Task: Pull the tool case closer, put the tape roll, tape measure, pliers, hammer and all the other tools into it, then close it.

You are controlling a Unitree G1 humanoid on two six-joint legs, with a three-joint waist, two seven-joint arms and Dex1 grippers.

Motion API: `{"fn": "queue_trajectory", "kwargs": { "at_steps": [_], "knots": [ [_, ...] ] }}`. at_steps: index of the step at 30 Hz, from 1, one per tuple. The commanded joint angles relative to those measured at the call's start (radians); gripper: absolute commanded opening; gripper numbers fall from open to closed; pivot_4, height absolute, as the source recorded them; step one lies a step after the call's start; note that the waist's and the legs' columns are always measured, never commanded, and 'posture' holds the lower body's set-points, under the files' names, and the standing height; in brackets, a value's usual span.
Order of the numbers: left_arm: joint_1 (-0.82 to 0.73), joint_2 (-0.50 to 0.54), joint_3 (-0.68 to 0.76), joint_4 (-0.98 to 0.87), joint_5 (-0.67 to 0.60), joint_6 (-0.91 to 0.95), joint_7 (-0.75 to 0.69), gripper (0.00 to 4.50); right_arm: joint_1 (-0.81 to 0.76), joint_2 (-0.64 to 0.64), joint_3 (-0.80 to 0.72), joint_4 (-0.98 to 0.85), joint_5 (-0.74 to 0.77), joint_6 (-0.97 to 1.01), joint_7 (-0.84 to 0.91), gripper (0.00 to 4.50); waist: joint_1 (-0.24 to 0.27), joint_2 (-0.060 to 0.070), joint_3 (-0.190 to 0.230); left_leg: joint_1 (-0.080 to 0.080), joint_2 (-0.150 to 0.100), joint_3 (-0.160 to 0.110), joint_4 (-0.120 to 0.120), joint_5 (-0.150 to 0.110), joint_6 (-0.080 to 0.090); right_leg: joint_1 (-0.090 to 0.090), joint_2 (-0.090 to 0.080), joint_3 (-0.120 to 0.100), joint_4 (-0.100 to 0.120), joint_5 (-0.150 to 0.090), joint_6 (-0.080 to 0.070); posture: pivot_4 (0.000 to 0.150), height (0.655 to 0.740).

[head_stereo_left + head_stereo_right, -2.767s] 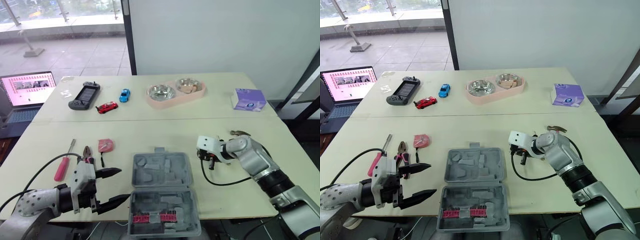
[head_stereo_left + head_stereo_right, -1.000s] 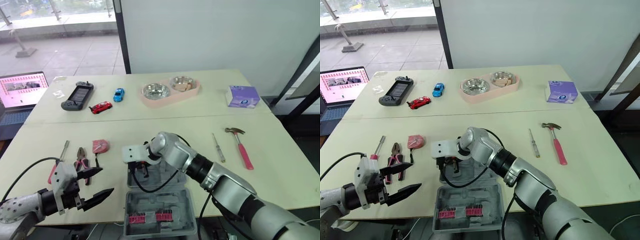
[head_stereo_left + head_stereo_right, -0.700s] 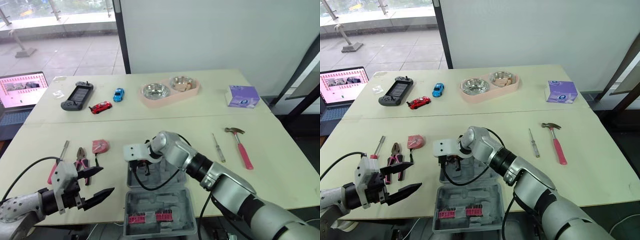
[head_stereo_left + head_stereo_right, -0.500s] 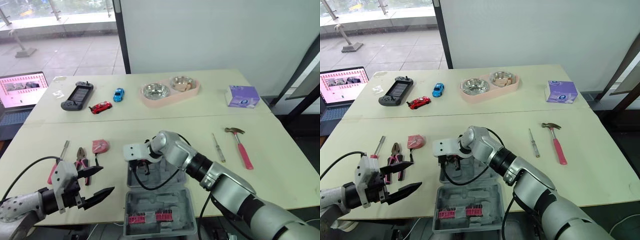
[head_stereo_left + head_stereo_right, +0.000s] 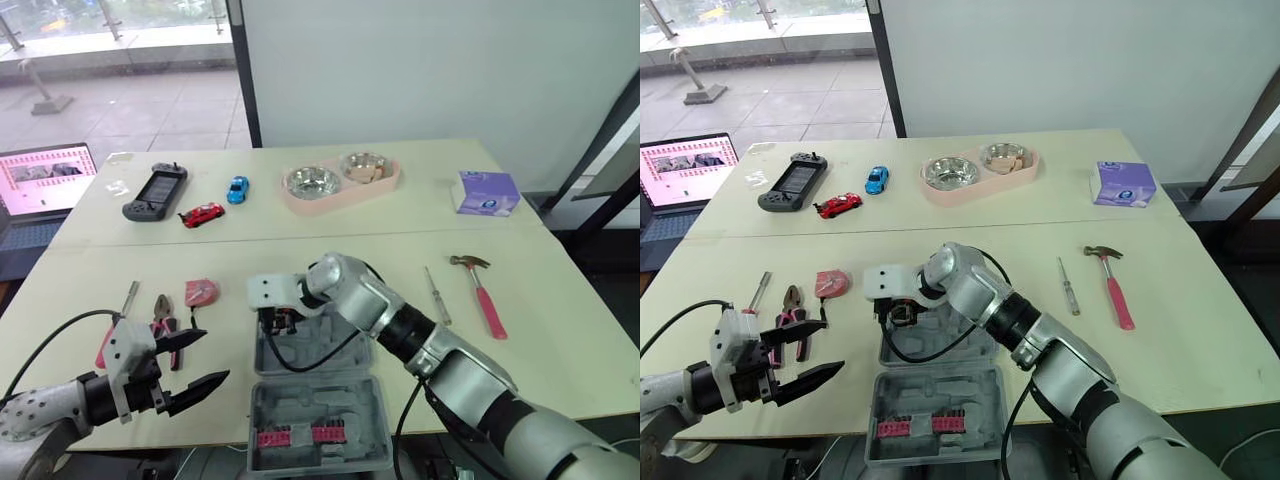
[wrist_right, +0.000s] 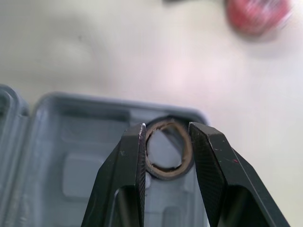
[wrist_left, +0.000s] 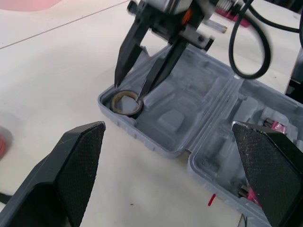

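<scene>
Tape roll (image 7: pixel 125 111), a small brown ring on a cardboard core, lies flat in the round recess at the far-left corner of the open grey plastic tool case (image 5: pixel 320 352).

Head views: the right gripper (image 5: pixel 896 316) hangs over that corner of the case. The left gripper (image 5: pixel 215 357) hovers left of the case, near the front edge of the pale table (image 5: pixel 80 300), jaws wide apart and holding nothing.

Left wrist view: the right gripper's two black fingers (image 7: pixel 124 59) point down. Their tips are parted to about the roll's outer width, one at either side of its rim. Contact cannot be confirmed.

Right wrist view: the roll shows between the two fingers, seated in its recess.

Handling, as judged: light, dry and fairly stiff, though the thin wall may crush. Take hold across the outer diameter with modest force.
</scene>
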Motion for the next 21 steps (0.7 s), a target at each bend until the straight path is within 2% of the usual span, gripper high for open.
{"fn": "queue_trajectory", "kwargs": {
  "at_steps": [1, 6, 11, 21],
  "knots": [
    [0.001, 0.006, 0.016, -0.022, -0.016, 0.000, -0.010, 4.50, 0.051, -0.001, -0.078, -0.109, 0.074, 0.014, -0.004, 1.51, 0.000, 0.000, 0.000, 0.000, 0.000, 0.000, 0.000, 0.000, 0.000, 0.000, 0.000, 0.000, 0.000, 0.000, 0.000, 0.150, 0.7360],
    [-0.001, 0.006, 0.021, -0.018, -0.018, 0.001, -0.011, 4.50, 0.167, -0.009, -0.161, -0.152, 0.146, -0.101, -0.060, 1.51, 0.000, 0.000, 0.000, 0.000, 0.000, 0.000, 0.000, 0.000, 0.000, 0.000, 0.000, 0.000, 0.000, 0.000, 0.000, 0.150, 0.7360],
    [-0.007, 0.008, 0.021, -0.015, -0.016, 0.003, -0.012, 4.50, 0.240, 0.036, -0.210, -0.071, 0.186, -0.242, -0.136, 1.51, -0.002, 0.000, 0.000, 0.000, 0.000, 0.001, 0.000, 0.000, 0.000, 0.000, 0.000, 0.000, 0.000, 0.000, 0.000, 0.150, 0.7360],
    [-0.016, 0.011, 0.027, -0.014, -0.016, 0.013, -0.016, 4.50, 0.229, 0.088, -0.173, 0.149, 0.130, -0.354, -0.194, 1.51, -0.001, 0.000, 0.000, 0.001, 0.000, 0.001, 0.000, 0.000, 0.000, 0.001, 0.000, 0.000, 0.000, 0.000, 0.000, 0.150, 0.7360]
  ]
}}
